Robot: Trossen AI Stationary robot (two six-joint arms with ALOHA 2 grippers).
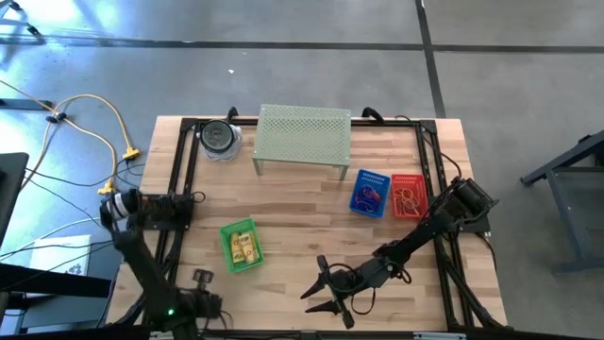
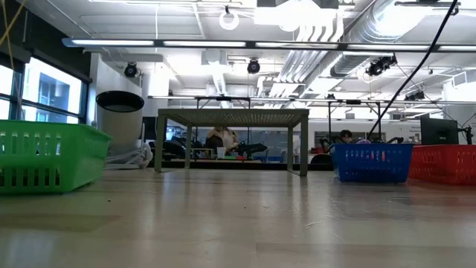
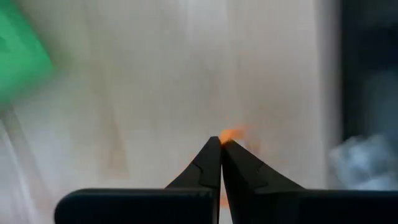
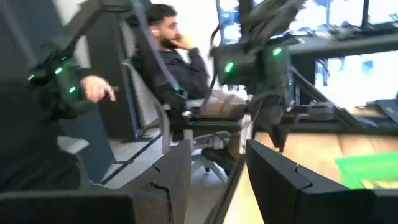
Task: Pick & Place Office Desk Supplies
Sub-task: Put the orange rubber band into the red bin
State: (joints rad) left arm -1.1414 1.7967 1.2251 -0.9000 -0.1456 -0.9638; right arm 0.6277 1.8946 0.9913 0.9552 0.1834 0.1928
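Pale wood planks make the table, framed by black rails. At its near left corner the left gripper is down by the table's front edge, its jaws pinched together on a scrap of orange, seemingly an orange loop, though it is blurred. Just right of that arm sits a green slotted basket holding yellow packets. Behind it, at the far left, a round dark-lidded clear container stands beside the pale-green perforated shelf, a flat mesh top on four legs; nothing lies between the baskets and the shelf. Further right, two small slotted baskets sit touching side by side: the blue basket with purple and blue loops tangled inside, and the red basket with thin orange and red loops. In front of them the right gripper hovers near the table's front edge, fingers spread apart and holding nothing. The right wrist view shows a seated person beyond the table
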